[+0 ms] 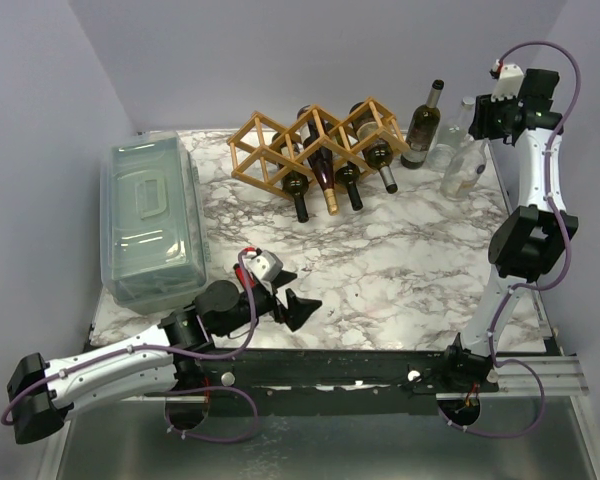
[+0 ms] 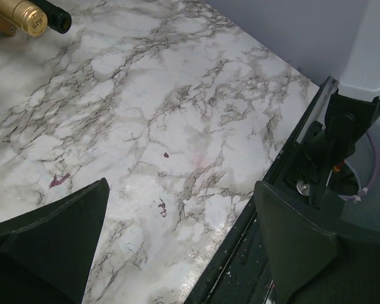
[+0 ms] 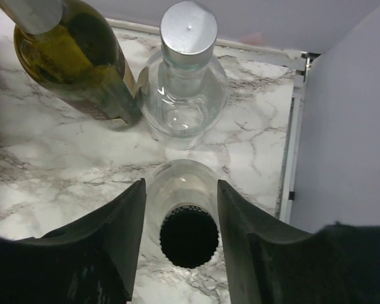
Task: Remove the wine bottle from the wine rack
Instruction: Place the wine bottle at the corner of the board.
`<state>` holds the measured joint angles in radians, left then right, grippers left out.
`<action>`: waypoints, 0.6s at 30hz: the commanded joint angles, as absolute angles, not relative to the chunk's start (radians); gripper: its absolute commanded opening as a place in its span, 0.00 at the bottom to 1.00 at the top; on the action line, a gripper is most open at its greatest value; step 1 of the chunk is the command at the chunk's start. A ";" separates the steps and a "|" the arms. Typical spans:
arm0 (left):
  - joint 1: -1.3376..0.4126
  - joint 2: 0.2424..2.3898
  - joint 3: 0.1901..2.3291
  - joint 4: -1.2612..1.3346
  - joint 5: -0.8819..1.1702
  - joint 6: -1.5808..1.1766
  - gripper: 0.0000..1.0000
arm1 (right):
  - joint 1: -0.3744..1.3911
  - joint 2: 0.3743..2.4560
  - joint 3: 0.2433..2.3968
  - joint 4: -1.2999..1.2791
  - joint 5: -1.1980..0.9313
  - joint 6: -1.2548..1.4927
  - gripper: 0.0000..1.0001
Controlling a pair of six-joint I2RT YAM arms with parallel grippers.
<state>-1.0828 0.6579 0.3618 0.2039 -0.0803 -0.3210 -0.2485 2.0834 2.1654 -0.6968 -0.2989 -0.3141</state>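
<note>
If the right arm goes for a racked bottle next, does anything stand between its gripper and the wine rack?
Yes. The right gripper straddles a black-capped clear bottle; between it and the wine rack stand an upright olive-green wine bottle and a silver-capped clear bottle. Probably lift above them first.

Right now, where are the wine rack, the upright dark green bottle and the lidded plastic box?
wine rack (image 1: 286, 138): top external view, on a slat joint between its left cells.
dark green bottle (image 1: 421, 135): top external view, on its body.
plastic box (image 1: 150, 225): top external view, on its lid.
</note>
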 commanded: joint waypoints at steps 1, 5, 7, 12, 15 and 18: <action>-1.070 0.641 0.412 0.146 -0.095 -0.372 0.99 | -0.252 2.048 2.142 -0.675 -0.343 -0.311 0.55; -1.064 0.631 0.437 0.126 -0.085 -0.390 0.99 | -0.252 2.033 2.149 -0.675 -0.345 -0.303 0.71; -1.060 0.628 0.448 0.119 -0.074 -0.399 0.99 | -0.252 2.023 2.157 -0.673 -0.344 -0.294 0.79; -1.046 0.608 0.465 0.112 -0.052 -0.421 0.99 | -0.252 1.976 2.192 -0.664 -0.365 -0.264 0.88; -1.024 0.591 0.476 0.111 -0.053 -0.463 0.99 | -0.252 1.940 2.213 -0.661 -0.390 -0.239 0.89; -0.988 0.571 0.489 0.096 -0.064 -0.528 0.99 | -0.252 1.886 2.196 -0.654 -0.439 -0.224 0.91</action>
<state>-1.0283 0.6029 0.4492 0.1226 -0.0708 -0.4355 -0.2481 1.9892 2.1708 -0.6895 -0.3584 -0.2630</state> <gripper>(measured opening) 0.987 0.902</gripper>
